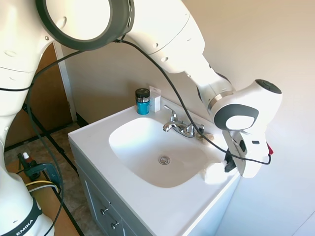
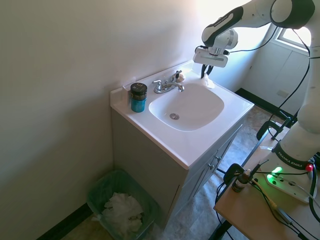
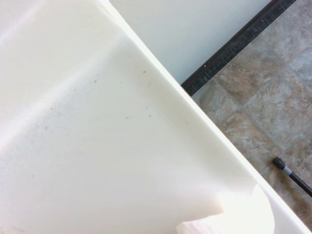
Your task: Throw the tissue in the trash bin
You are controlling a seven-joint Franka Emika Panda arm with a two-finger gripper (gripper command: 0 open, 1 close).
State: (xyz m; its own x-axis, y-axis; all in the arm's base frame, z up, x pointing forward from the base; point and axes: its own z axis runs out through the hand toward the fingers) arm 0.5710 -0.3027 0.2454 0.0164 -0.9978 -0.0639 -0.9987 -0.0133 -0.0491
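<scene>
The tissue (image 1: 213, 172) is a crumpled white wad on the white countertop (image 1: 98, 147), at the corner to the right of the sink basin. My gripper (image 1: 230, 166) is low over it, right against the wad. From the other side the tissue (image 2: 208, 81) shows just under the gripper (image 2: 206, 72), at the counter's far corner. The wrist view shows an edge of the tissue (image 3: 229, 217) against the countertop (image 3: 97, 146). The trash bin (image 2: 100, 189), green-lined with white paper inside, stands on the floor by the wall, beside the vanity's opposite end.
A chrome faucet (image 1: 179, 127) stands behind the basin (image 1: 147, 147). A blue jar with a black lid (image 1: 142, 102) stands at the back corner. The wall runs close behind the counter. A wooden table (image 2: 260, 210) with a small bottle stands in front of the vanity.
</scene>
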